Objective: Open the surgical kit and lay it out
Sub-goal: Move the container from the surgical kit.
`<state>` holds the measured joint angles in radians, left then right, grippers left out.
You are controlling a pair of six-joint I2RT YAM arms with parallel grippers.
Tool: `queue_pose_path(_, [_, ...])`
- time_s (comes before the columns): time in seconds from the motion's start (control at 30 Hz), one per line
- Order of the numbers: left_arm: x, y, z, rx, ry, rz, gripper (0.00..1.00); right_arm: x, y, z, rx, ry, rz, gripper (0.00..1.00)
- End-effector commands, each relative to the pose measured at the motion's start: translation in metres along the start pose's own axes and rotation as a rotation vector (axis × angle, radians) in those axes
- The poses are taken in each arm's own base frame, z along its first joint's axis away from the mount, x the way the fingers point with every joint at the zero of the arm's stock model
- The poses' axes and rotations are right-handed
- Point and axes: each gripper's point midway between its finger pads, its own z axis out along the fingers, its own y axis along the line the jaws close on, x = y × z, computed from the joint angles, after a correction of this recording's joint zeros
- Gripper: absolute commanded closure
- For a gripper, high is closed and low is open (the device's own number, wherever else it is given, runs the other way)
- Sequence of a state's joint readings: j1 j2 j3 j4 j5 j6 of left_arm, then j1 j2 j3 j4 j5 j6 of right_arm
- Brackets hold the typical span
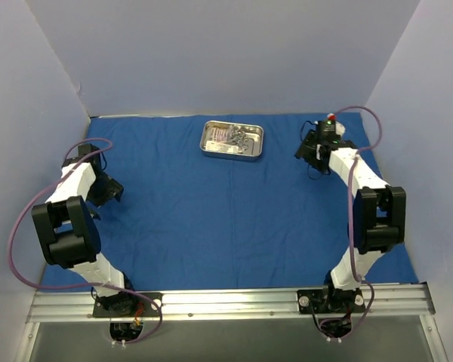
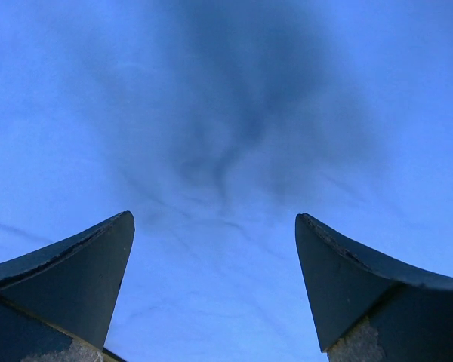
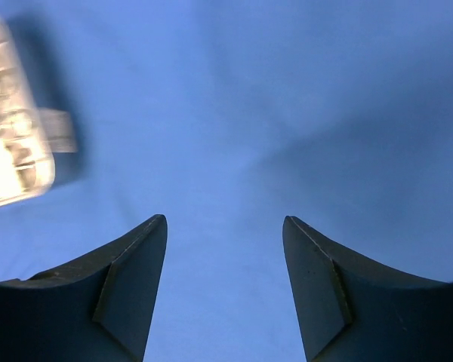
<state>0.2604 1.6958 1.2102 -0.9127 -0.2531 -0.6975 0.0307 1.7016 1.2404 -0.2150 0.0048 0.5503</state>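
The surgical kit's royal-blue cloth wrap lies spread flat over the table. Its small steel tray sits at the back centre, with steel instruments and a clear packet piled inside. My left gripper hovers low over the cloth's left side. In the left wrist view it stands open, with only wrinkled blue cloth between the fingers. My right gripper is right of the tray, apart from it. The right wrist view shows it open over bare cloth, the tray blurred at the left edge.
Pale walls enclose the table at the left, back and right. An aluminium rail carrying both arm bases runs along the near edge. Purple cables loop beside each arm.
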Motion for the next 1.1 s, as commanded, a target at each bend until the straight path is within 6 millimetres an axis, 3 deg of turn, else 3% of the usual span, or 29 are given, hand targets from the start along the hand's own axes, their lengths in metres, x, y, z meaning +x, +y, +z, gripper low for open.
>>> queue_pose_path(0.0, [-0.020,-0.019,-0.026,0.042,-0.120,0.043,0.03,0.003,0.063,0.008,-0.129,0.019,-0.133,0.42])
queue_pose_path(0.17, [-0.013,-0.054,-0.037,0.103,-0.175,0.156,0.03,-0.003,0.130,0.032,-0.213,-0.004,-0.200,0.44])
queue_pose_path(0.23, [-0.010,-0.062,-0.038,0.123,-0.172,0.172,0.03,0.001,0.149,0.038,-0.236,0.005,-0.217,0.44])
queue_pose_path(0.27, [-0.008,-0.064,-0.037,0.125,-0.170,0.187,0.03,0.009,0.153,0.051,-0.229,0.025,-0.226,0.45])
queue_pose_path(0.3, [-0.007,-0.065,-0.037,0.126,-0.170,0.194,0.03,-0.002,0.166,0.049,-0.249,-0.004,-0.225,0.45])
queue_pose_path(0.33, [-0.007,-0.066,-0.036,0.124,-0.172,0.200,0.03,0.000,0.171,0.053,-0.244,-0.007,-0.231,0.45])
queue_pose_path(0.43, [-0.003,-0.065,-0.030,0.111,-0.162,0.215,0.03,0.004,0.175,0.077,-0.207,-0.007,-0.195,0.48])
queue_pose_path(0.63, [0.006,-0.063,-0.022,0.098,-0.141,0.211,0.03,0.006,0.177,0.108,-0.157,-0.029,-0.153,0.58])
queue_pose_path(0.77, [0.010,-0.060,-0.014,0.074,-0.125,0.209,0.03,0.008,0.184,0.117,-0.161,-0.030,-0.157,0.62])
queue_pose_path(1.07, [0.017,-0.057,0.000,0.041,-0.101,0.198,0.03,0.002,0.182,0.123,-0.123,-0.051,-0.133,0.85])
